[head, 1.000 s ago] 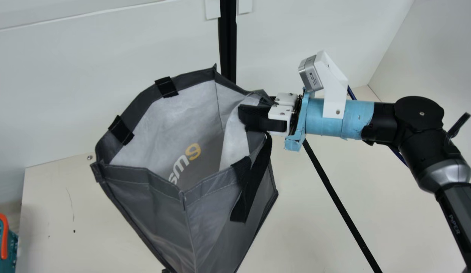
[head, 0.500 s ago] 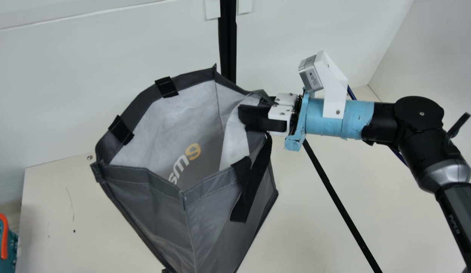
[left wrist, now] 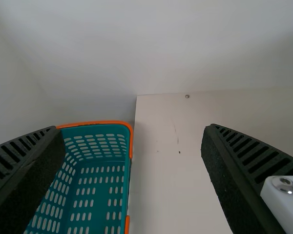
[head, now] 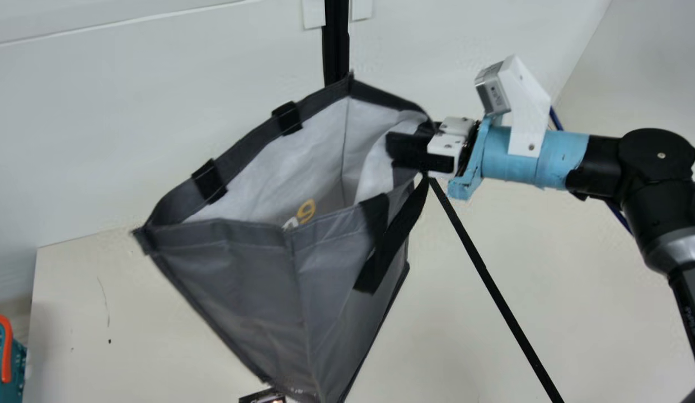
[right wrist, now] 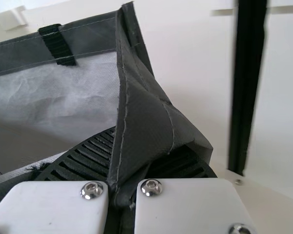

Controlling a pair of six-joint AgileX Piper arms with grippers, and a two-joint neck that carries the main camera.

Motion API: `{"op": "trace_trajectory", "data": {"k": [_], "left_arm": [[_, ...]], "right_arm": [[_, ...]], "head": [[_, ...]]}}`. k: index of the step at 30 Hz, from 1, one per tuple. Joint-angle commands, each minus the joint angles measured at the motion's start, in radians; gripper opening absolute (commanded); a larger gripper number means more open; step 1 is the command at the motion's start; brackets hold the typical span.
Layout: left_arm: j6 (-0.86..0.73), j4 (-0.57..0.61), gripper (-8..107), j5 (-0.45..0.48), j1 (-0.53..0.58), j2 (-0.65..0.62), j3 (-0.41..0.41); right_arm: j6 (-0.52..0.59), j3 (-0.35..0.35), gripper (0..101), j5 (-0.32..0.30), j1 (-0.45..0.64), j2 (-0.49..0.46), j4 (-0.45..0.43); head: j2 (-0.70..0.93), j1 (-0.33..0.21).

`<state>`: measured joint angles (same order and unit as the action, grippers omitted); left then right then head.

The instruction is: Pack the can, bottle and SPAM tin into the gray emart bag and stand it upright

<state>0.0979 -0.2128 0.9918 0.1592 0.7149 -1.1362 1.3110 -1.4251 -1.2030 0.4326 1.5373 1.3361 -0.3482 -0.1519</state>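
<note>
The gray emart bag (head: 258,280) is gaping open, and the robot's right gripper (head: 406,148) is pinching its rim between 2 black fingers. The left gripper (left wrist: 132,128) is keeping its 2 fingers wide apart. Well left of the bag, a teal basket (left wrist: 100,123) is showing its orange rim. Something dark (head: 258,397) is peeking out beside the bag's lower end, too hidden to name.

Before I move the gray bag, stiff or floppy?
The gray bag is probably floppy at the rim, which bunches in the right gripper. Sides may keep some shape; the mouth gapes open. Likely to swing or tip, pinched at one side.
</note>
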Motion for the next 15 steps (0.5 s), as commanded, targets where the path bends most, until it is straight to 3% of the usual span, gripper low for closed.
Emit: {"op": "trace_trajectory", "data": {"k": [1,15], "left_arm": [[0.0,0.0,90,0.0,0.0,0.0,0.0],[0.0,0.0,90,0.0,0.0,0.0,0.0]], "right_arm": [[0.003,-0.011,0,0.005,0.019,0.005,-0.003],[-0.012,-0.085,0,0.096,0.116,0.037,-0.058]], "head": [[-0.001,-0.023],[-0.001,-0.023]]}}
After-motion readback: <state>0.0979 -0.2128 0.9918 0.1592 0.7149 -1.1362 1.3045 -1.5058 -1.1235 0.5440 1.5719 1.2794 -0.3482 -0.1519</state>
